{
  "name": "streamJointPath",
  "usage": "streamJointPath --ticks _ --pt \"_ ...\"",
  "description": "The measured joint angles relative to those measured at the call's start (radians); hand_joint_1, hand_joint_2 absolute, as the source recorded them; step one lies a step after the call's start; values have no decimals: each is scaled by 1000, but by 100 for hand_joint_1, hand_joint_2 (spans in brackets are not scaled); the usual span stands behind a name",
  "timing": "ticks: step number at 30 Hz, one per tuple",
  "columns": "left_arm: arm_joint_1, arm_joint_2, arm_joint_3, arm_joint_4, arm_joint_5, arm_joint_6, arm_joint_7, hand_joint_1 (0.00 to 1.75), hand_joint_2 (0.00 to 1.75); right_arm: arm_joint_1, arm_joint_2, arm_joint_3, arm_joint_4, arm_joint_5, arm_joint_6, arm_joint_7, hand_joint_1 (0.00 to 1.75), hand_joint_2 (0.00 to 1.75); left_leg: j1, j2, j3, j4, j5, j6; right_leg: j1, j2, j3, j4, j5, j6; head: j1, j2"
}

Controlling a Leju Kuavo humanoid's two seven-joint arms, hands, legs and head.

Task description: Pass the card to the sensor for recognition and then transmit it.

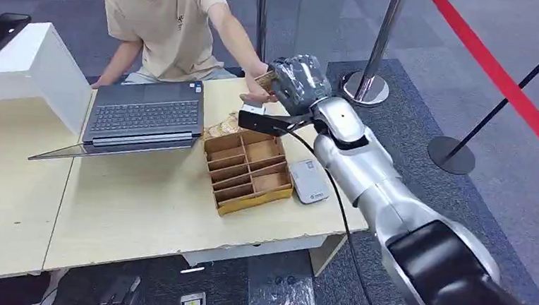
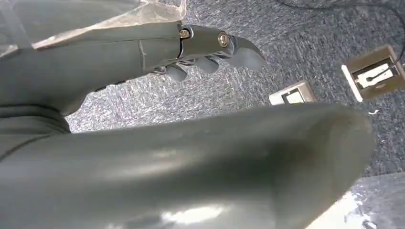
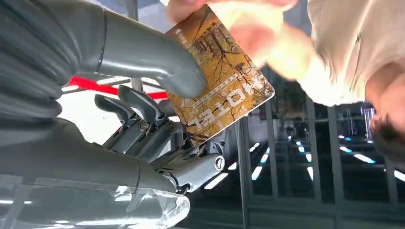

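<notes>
An orange card (image 3: 224, 90) printed "HOTEL" is pinched between the thumb and the darker fingers of my right hand (image 3: 157, 95). A person's hand (image 3: 229, 14) grips the card's far end. In the head view my right hand (image 1: 298, 80) is raised over the table's back edge, and the card (image 1: 263, 78) meets the person's hand (image 1: 256, 93) there. The white card sensor (image 1: 309, 181) lies flat on the table, to the right of the wooden box. My left hand (image 2: 205, 52) hangs over carpet, holding nothing, its fingers apart.
A wooden divided box (image 1: 246, 169) stands mid-table with card stacks behind it. An open laptop (image 1: 145, 113) lies in front of the seated person (image 1: 169, 19). A phone (image 1: 2, 31) lies on a white stand. Barrier posts (image 1: 367, 88) and a red rope stand to the right.
</notes>
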Motion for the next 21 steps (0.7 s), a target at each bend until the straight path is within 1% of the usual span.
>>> streamJointPath --ticks 1,2,3,4,5,9,10,13,17,21 --pt "2 0 -1 0 0 -1 0 0 0 5 0 1 3 -1 -1 1 175 175 0 0 0 0 0 0 0 0 0 0 0 0 0 0" --pt "5 0 -2 0 1 -2 0 0 0 12 0 2 5 -6 -3 1 134 175 0 0 0 0 0 0 0 0 0 0 0 0 0 0" --pt "7 0 -2 0 2 -3 0 0 0 19 0 3 7 -11 -6 1 134 175 0 0 0 0 0 0 0 0 0 0 0 0 0 0" --pt "10 0 -3 0 3 -3 0 0 0 27 0 3 8 -14 -9 2 37 175 0 0 0 0 0 0 0 0 0 0 0 0 0 0" --pt "13 0 -3 0 4 -4 0 0 0 37 0 3 10 -19 -11 2 0 175 0 0 0 0 0 0 0 0 0 0 0 0 0 0" --pt "28 0 -5 0 5 -4 0 0 0 87 0 3 19 -43 -18 -4 0 175 0 0 0 0 0 0 0 0 0 0 0 0 0 0" --pt "32 0 -6 0 7 -4 0 0 0 97 0 3 22 -50 -21 -10 0 0 0 0 0 0 0 0 0 0 0 0 0 0 0 0" --pt "41 0 -6 0 9 -2 -2 0 0 118 0 -2 23 -80 -27 -28 0 0 0 0 0 0 0 0 0 0 0 0 0 0 0 0" --pt "43 0 -6 0 21 11 -9 0 0 128 3 -27 13 -196 -23 -47 0 0 0 0 0 0 0 0 0 0 0 0 0 0 0 0" --pt "45 0 -6 0 36 28 -19 0 0 158 6 -81 -53 -326 17 -50 0 0 0 0 0 0 0 0 0 0 0 0 0 0 0 0"
